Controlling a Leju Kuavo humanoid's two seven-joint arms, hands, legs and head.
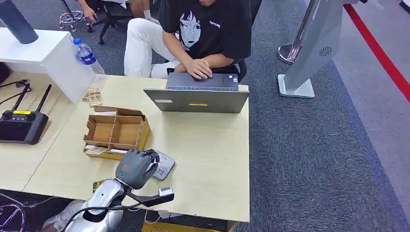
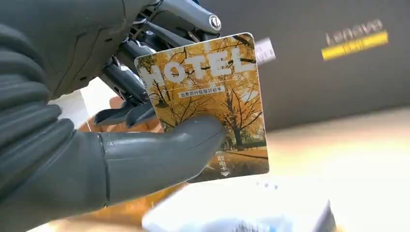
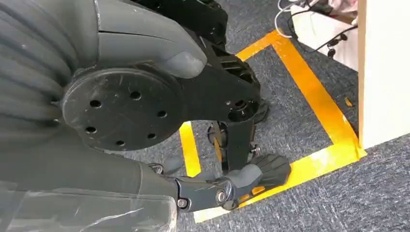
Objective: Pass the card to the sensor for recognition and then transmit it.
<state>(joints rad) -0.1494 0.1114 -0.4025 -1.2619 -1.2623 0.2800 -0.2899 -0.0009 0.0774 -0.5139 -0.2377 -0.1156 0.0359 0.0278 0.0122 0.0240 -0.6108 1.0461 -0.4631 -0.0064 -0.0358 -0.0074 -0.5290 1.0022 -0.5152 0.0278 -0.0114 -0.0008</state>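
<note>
Pinching the card (image 2: 208,104) between its thick grey thumb and its darker fingers (image 2: 128,82), the left hand (image 1: 137,167) sits directly over the sensor (image 1: 164,166), a pale flat reader lying on the bench (image 1: 208,159). The card is orange and yellow with autumn trees and the word HOTEL across one end; in the left wrist view it stands on edge just above the sensor's white top, and whether the two touch cannot be told. The thumb presses on the card's printed face while the fingers clamp it from behind.

Just beyond the sensor, away from the robot, stands an open wooden box (image 1: 116,131) with compartments, a few cards lying at its near edge. Farther past the sensor is a grey laptop (image 1: 198,96), its lid toward the robot, and a person (image 1: 205,34) in a black T-shirt sits behind it with a hand on it. A black remote controller (image 1: 21,124) lies well to the left of the sensor.

The right hand (image 3: 145,96) hangs beside the bench above carpet marked with yellow tape (image 3: 309,96); its fingers are curled in, holding nothing.
</note>
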